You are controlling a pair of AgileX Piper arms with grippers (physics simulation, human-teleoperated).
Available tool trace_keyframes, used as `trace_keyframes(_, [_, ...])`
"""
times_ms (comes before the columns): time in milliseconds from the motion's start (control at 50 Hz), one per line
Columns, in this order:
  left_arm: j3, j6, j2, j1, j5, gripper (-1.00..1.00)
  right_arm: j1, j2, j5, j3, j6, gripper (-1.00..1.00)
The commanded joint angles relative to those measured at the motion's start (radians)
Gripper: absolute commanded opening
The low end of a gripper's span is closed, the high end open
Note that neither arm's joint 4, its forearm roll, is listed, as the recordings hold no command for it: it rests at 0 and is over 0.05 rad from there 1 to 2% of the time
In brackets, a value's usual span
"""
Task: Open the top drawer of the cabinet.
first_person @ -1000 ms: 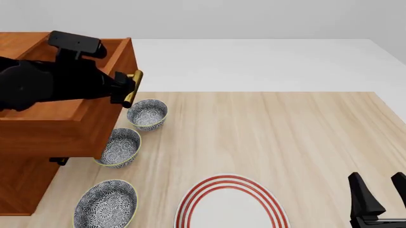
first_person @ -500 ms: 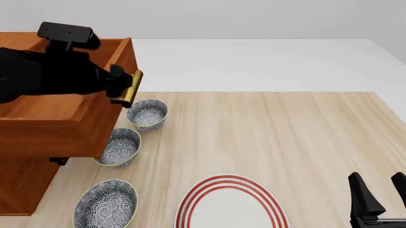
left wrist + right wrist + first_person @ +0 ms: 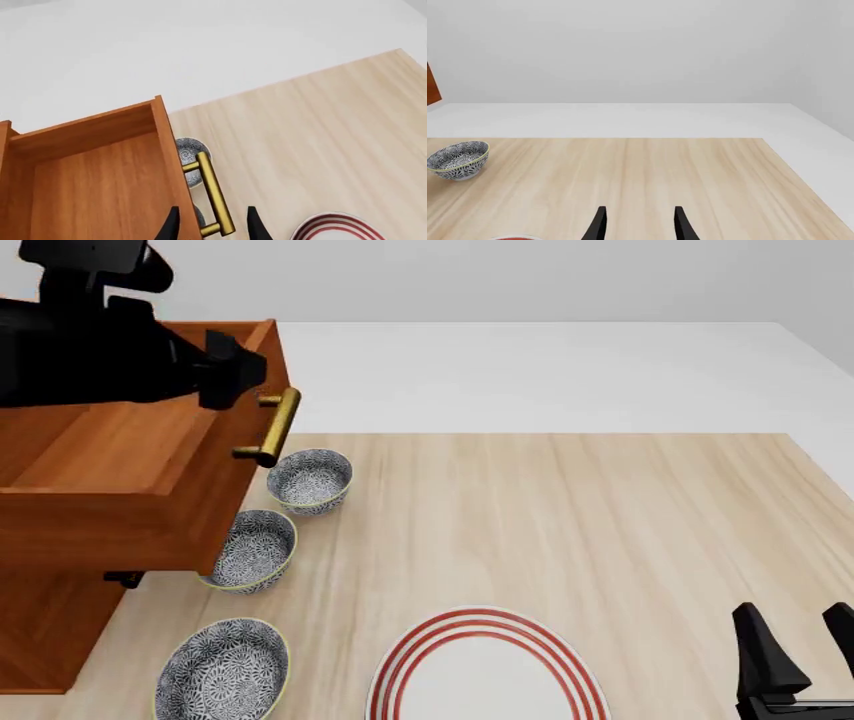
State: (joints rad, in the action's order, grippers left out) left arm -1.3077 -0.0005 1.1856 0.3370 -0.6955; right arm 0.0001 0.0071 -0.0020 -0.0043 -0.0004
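The top drawer (image 3: 127, 475) stands pulled out of the cabinet (image 3: 47, 625) at the surface's (image 3: 561, 530) left edge, front facing right, brass handle (image 3: 271, 427) running near-to-far. Left fingers (image 3: 172, 227) spread apart above the handle, holding nothing; right fingers (image 3: 600, 222) likewise parted, empty.

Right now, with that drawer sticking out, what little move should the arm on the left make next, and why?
Probably lift further up and back, clear of the cabinet. The top drawer already stands pulled out, and the left gripper has open fingers off the brass handle, so the job looks done.
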Motion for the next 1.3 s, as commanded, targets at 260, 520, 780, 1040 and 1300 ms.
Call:
trace_keyframes(260, [-0.019,0.004,-0.038,0.012,-0.023,1.0,0.0,0.0,0.0,0.0,0.0,1.0])
trace_keyframes(520, [-0.001,-0.01,-0.077,0.042,-0.021,1.0,0.0,0.0,0.0,0.0,0.0,1.0])
trace_keyframes(780, [0.018,-0.016,-0.106,0.051,-0.015,1.0,0.0,0.0,0.0,0.0,0.0,1.0])
trace_keyframes(1040, [0.037,-0.016,-0.127,0.077,-0.019,1.0,0.0,0.0,0.0,0.0,0.0,1.0])
trace_keyframes(1300, [0.037,-0.02,-0.139,0.1,-0.027,1.0,0.0,0.0,0.0,0.0,0.0,1.0])
